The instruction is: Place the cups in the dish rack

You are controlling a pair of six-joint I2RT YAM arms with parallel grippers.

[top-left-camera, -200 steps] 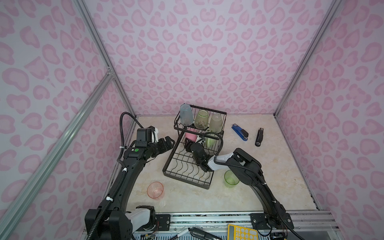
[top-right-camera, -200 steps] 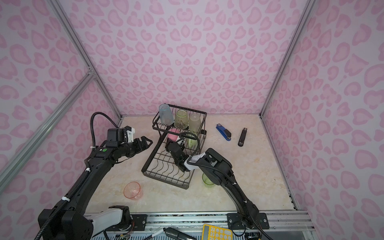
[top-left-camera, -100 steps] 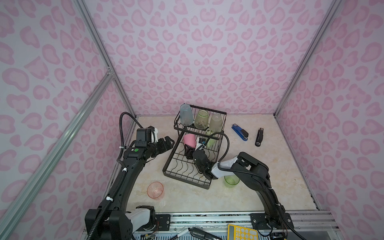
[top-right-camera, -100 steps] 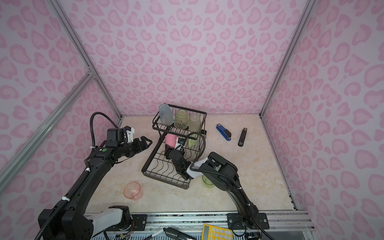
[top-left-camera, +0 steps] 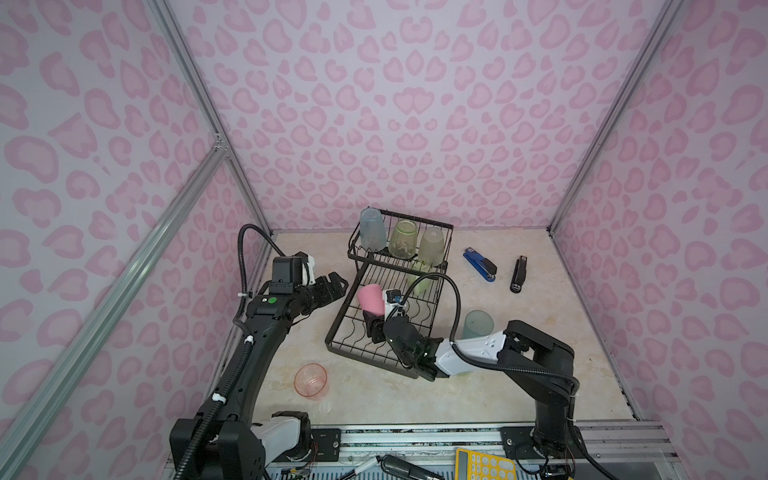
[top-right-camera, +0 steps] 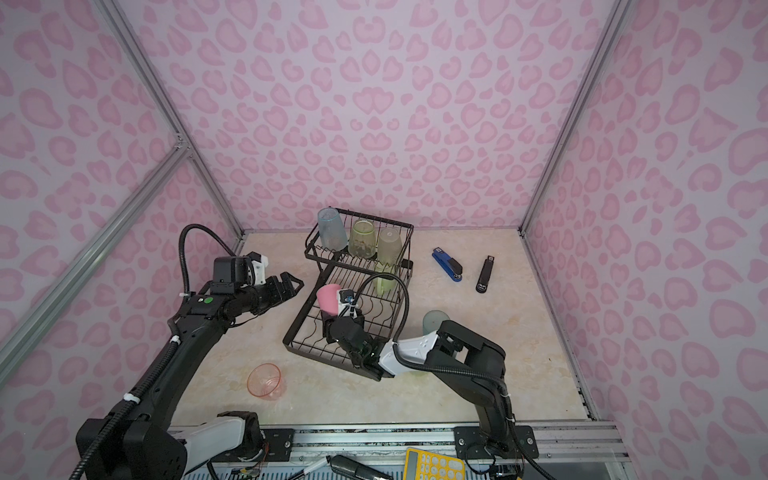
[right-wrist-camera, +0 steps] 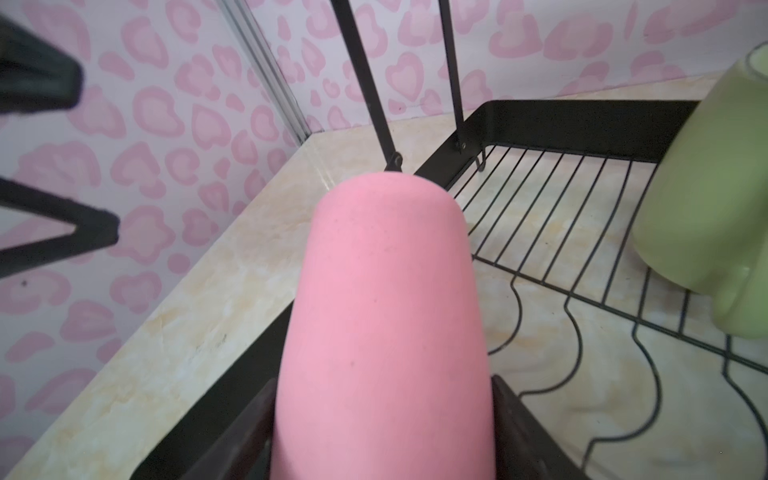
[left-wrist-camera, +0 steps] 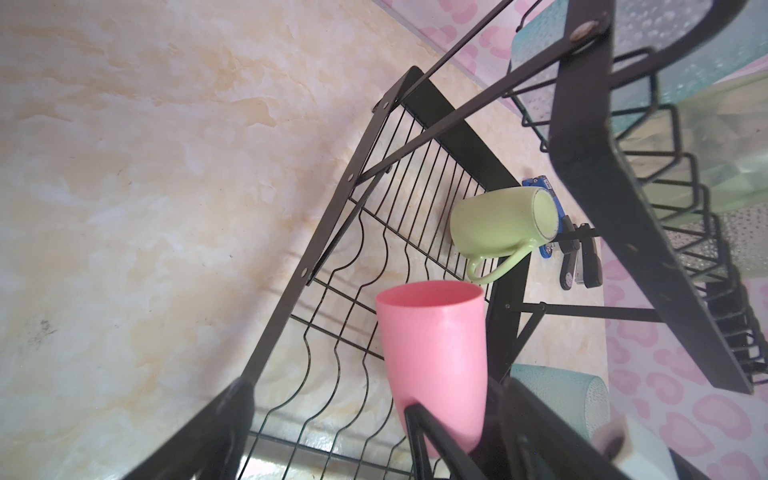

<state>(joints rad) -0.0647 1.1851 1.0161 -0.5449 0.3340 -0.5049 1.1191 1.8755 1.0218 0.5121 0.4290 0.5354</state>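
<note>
i cannot see the base of the solid pink cup [top-left-camera: 371, 298]: the right fingers [right-wrist-camera: 524, 432] cover it, clamped on it over the dish rack [left-wrist-camera: 326, 224]. a teal cup [top-left-camera: 478, 324] is part hidden behind that arm. marbled surface [top-left-camera: 540, 291], pink-patterned walls [top-left-camera: 415, 104]. upper basket [top-left-camera: 419, 218]: blue tumbler [top-left-camera: 372, 235], green tumbler [top-left-camera: 402, 239], beige tumbler [top-left-camera: 432, 247]. under it, on the rack, a pale green mug [left-wrist-camera: 503, 222]. left fingers [top-left-camera: 336, 282] spread wide, empty, beside the rack.
</note>
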